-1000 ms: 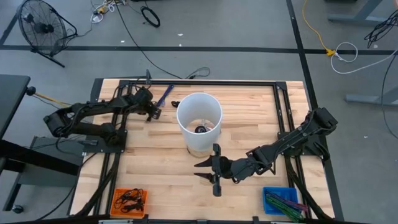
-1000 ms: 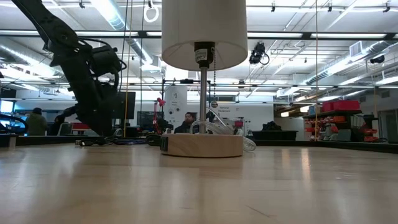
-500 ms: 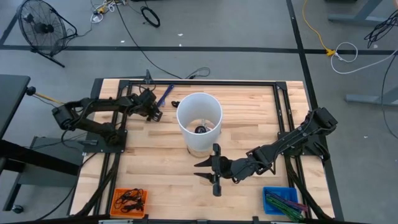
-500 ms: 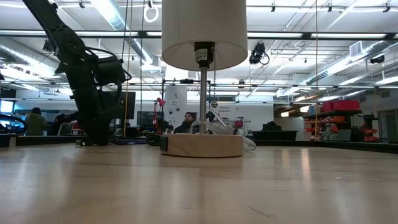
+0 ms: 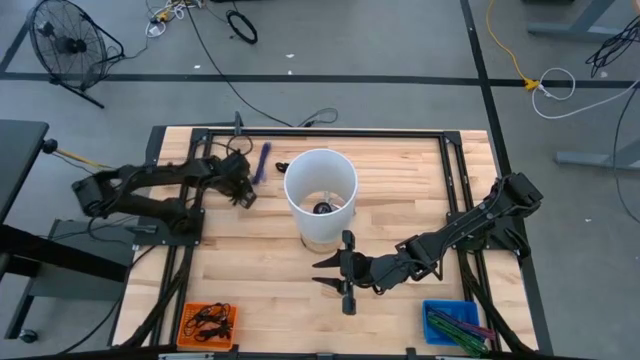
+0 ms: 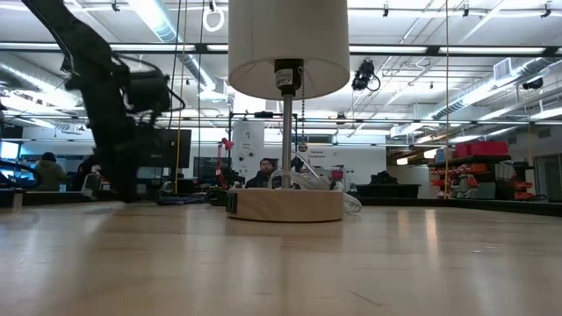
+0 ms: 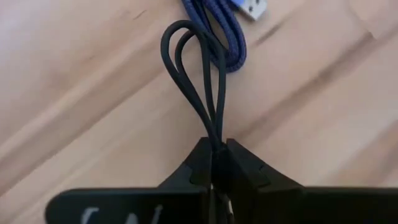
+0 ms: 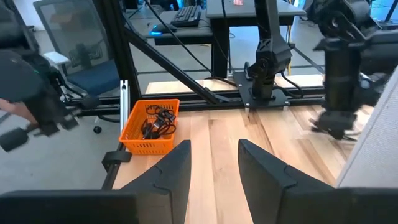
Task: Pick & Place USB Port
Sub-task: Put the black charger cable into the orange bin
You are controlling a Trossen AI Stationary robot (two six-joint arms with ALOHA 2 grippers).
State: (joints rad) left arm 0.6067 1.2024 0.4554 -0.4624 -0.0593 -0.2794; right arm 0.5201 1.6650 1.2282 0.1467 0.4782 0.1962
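Now left gripper point(image 7: 214, 163) clamped on black cable loop point(image 7: 196, 81), blue USB cable point(image 7: 230, 31) just beyond.

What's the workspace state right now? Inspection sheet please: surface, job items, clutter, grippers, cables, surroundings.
Surface: wooden table, slatted top inside a black frame.
Job's things: blue braided USB cable lying on the wood, silver plug showing.
Clutter: white-shaded lamp at table centre; orange bin and blue bin at the near corners.
Grippers: left gripper shut on a black cable loop, close to the lamp's left; right gripper open, near the lamp base.
Cables: black cable loop lies against the blue braided USB cable.
Surroundings: floor fan, loose cords on the floor, office chair.
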